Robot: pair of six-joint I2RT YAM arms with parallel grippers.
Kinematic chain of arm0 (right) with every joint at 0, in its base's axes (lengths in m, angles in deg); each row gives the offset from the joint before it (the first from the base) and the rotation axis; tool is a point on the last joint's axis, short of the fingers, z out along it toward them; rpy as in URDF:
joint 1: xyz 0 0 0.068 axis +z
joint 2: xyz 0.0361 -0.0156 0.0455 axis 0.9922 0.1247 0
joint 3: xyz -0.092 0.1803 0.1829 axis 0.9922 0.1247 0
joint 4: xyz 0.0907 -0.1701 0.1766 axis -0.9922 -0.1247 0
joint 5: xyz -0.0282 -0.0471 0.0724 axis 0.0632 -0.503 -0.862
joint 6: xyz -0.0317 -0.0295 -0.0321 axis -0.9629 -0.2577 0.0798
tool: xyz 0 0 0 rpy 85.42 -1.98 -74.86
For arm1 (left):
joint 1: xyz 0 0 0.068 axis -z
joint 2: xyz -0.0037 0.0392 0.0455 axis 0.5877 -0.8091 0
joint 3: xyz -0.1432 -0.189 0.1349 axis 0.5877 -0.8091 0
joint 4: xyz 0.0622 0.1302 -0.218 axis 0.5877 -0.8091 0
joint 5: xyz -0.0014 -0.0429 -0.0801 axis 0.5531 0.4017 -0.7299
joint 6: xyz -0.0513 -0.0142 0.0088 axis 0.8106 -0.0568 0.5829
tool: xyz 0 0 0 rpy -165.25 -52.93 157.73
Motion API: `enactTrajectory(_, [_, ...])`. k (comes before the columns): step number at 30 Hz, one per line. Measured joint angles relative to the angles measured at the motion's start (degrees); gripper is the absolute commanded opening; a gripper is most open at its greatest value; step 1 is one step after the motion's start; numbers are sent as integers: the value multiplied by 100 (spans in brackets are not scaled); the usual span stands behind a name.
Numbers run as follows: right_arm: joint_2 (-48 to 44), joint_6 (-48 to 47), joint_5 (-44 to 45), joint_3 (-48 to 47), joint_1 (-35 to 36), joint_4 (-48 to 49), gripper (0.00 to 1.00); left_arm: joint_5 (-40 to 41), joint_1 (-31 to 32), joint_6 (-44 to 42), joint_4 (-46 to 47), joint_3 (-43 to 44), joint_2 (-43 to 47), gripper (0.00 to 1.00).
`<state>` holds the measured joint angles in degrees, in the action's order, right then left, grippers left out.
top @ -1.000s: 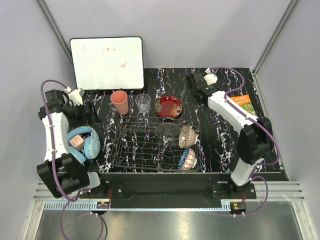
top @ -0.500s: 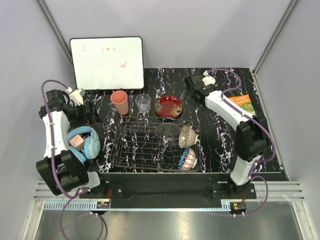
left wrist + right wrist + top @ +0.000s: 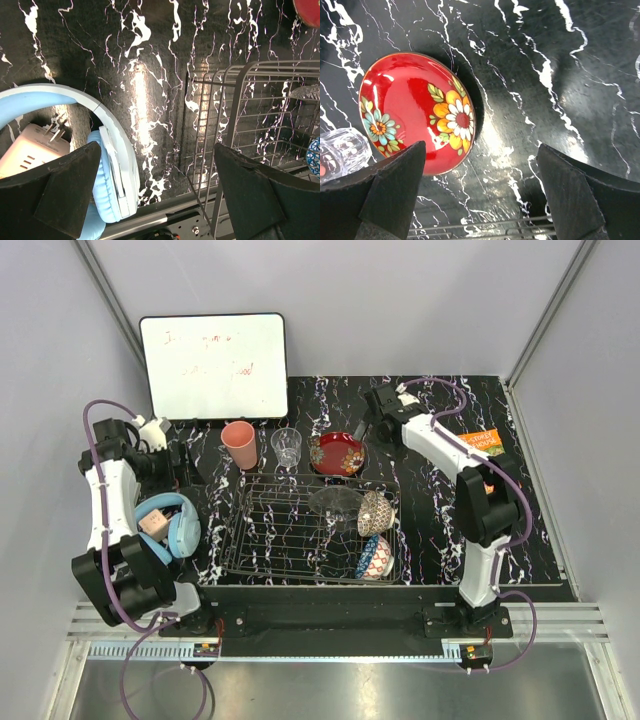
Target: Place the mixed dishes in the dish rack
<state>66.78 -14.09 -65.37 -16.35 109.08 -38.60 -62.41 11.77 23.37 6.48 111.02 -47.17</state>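
Table (image 3: 430, 520): black marble-look top with white veins; everything below sits on it.
White board (image 3: 213, 365): propped at the far left, faint red writing on it.
Dish rack (image 3: 300, 530): dark wire, near centre of the table – three bowls inside, the rest of its slots bare.
Right gripper (image 3: 485, 190): fingers spread wide with nothing between them; it hangs over the table at the far side of the rack, just right of the plate.
Left gripper (image 3: 160, 190): likewise released and empty, above the strip of table between the headphones and the rack's left edge.
Headphones (image 3: 170, 525): light blue, lying flat at the left (a small pale box sits inside the band).
Red gold-patterned plate (image 3: 417, 112): flat on the table just beyond the rack's far edge, flowers facing up.
Clear glass bowl (image 3: 335, 503): in the rack, centre-right.
Beige speckled bowl (image 3: 373, 512): in the rack on its edge, just right of the glass bowl.
Blue patterned bowl (image 3: 375, 558): tilted in the rack's near right corner.
Salmon-pink cup (image 3: 239, 445): upright on the table – beyond the rack's far left corner.
Small clear glass tumbler (image 3: 287, 447): upright between cup and plate.
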Motion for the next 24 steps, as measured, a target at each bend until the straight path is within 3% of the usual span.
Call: enactTrajectory(24, [1115,-243,-1609,-509,-299,317,100,-42,0,57,-55,284,-24,99])
